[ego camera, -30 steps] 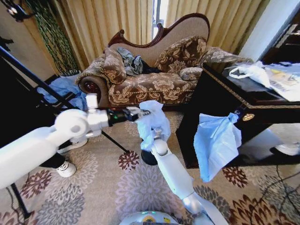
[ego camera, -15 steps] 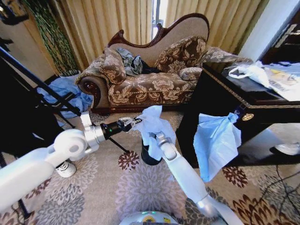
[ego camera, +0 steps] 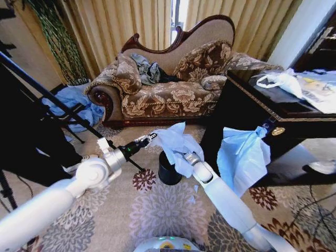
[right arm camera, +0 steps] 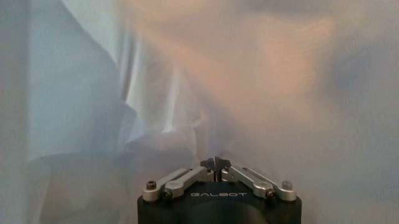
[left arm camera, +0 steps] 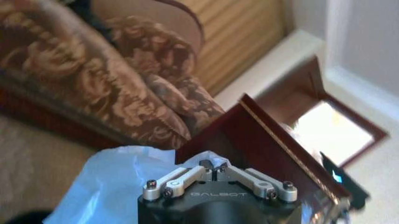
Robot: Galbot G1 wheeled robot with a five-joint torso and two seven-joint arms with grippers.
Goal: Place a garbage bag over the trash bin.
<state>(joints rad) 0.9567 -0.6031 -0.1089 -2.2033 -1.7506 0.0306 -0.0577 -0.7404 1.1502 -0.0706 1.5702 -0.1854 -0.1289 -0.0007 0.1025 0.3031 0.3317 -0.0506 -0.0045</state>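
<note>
The garbage bag [ego camera: 176,143], thin light-blue plastic, is stretched between my two grippers just above the trash bin [ego camera: 168,173], a small black cylinder on the carpet. My left gripper [ego camera: 153,137] is shut on the bag's left edge, and my right gripper [ego camera: 185,155] is shut on its right side, over the bin's right rim. In the left wrist view the shut left gripper [left arm camera: 212,168] pinches the bag [left arm camera: 112,182]. The right wrist view has the right gripper [right arm camera: 215,163] shut with the bag [right arm camera: 124,93] spread close in front of it.
A dark table [ego camera: 252,113] stands right of the bin, with a larger bunch of light-blue plastic [ego camera: 240,160] hanging from it and a white plastic bag [ego camera: 281,80] on top. A patterned sofa [ego camera: 168,89] is behind. Black tripod legs [ego camera: 52,102] cross on the left.
Both grippers have come down and toward me with the bag. It now hangs low, right over the bin's mouth. The left arm has dropped lower in the view.
</note>
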